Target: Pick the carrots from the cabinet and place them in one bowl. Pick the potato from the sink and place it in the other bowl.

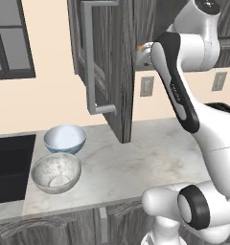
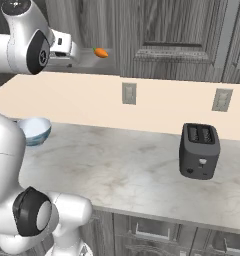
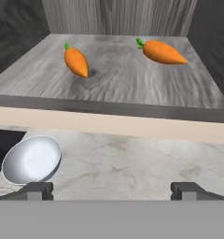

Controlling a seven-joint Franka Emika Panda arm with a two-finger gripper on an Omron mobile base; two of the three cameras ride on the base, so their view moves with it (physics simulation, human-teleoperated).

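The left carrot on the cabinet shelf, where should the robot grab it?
Probably around the thick middle of the left carrot, coming in from the cabinet's open front. It lies flat on the shelf, lengthwise away from the open end effector, so the fingers can straddle its rounded sides.

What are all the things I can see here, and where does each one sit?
carrots: two, bright orange with green tops, lying apart on the cabinet shelf, one left, one right
cabinet: one, dark grey wood grain, on the wall above the counter, door swung open
mottled bowl: one, grey-white, counter near the front edge, beside the sink
smooth bowl: one, pale blue-white, counter just behind the mottled bowl
sink: one, black, left end of the counter
toaster: one, dark grey, counter to the right
wall outlets: two, grey, one left of the other
counter: one, pale marbled stone
gripper: one, dark tips, open, raised before the cabinet shelf
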